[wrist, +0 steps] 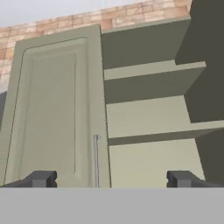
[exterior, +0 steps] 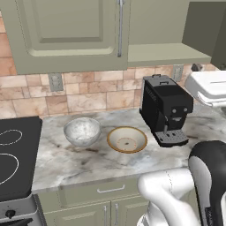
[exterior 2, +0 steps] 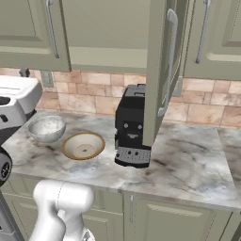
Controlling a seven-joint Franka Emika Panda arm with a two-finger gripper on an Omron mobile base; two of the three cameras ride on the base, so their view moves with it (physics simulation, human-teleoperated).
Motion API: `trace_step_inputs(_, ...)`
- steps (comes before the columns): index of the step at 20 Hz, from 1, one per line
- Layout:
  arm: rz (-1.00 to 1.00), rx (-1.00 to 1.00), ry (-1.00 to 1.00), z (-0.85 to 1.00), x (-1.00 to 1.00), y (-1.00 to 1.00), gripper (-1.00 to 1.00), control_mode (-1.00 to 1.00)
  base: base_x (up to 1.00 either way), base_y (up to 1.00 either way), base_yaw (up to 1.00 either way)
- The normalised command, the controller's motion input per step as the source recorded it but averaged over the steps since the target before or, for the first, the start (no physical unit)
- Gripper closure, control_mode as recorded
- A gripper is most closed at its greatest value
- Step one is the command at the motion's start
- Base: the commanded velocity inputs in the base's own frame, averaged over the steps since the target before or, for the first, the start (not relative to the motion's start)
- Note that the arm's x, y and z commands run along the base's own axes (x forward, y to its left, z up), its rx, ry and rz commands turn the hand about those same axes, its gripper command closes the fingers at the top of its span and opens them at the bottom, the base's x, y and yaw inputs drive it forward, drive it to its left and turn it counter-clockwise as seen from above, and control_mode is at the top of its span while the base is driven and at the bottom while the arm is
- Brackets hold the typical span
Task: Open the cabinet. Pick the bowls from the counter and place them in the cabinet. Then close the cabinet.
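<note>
a: cabinet (wrist: 148, 109)?
b: right door swung open, left door (wrist: 57, 109) shut, pale shelf (wrist: 153, 70) bare.
a: table (exterior: 79, 161)?
b: carries black coffee machine (exterior: 165, 108), then tan bowl (exterior: 127, 139) just beside grey speckled bowl (exterior: 82, 131), left of machine.
a: pincer (wrist: 111, 178)?
b: spread wide, gripping nothing, facing cabinet interior.

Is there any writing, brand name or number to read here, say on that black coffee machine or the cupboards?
None can be read.
The coffee machine: plain black, no legible label.
The cabinet doors and the two bowls: no markings.
The stovetop: white rings, no text.
</note>
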Motion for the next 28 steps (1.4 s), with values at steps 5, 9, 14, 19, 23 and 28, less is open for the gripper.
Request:
trace_step_inputs(5, -0.02, 0.00, -0.08, -0.34, 0.54, 0.71, -1.00, -1.00, 0.00, 0.00, 0.00)
trace_step_inputs(9, -0.09, 0.00, -0.05, -0.16, 0.51, 0.57, -1.00, -1.00, 0.00, 0.00, 0.00)
trace_step_inputs(14, -0.15, 0.00, 0.00, 0.00, 0.40, 0.15, -1.00, -1.00, 0.00, 0.00, 0.00)
trace_step_inputs(19, -0.16, 0.00, 0.00, 0.00, 0.31, -0.03, -1.00, -1.00, 0.00, 0.00, 0.00)
trace_step_inputs(23, -0.06, 0.00, 0.04, 0.00, 0.58, -0.04, -1.00, -1.00, 0.00, 0.00, 0.00)
trace_step_inputs(28, 0.00, 0.00, 0.06, 0.00, 0.71, 0.00, -1.00, -1.00, 0.00, 0.00, 0.00)
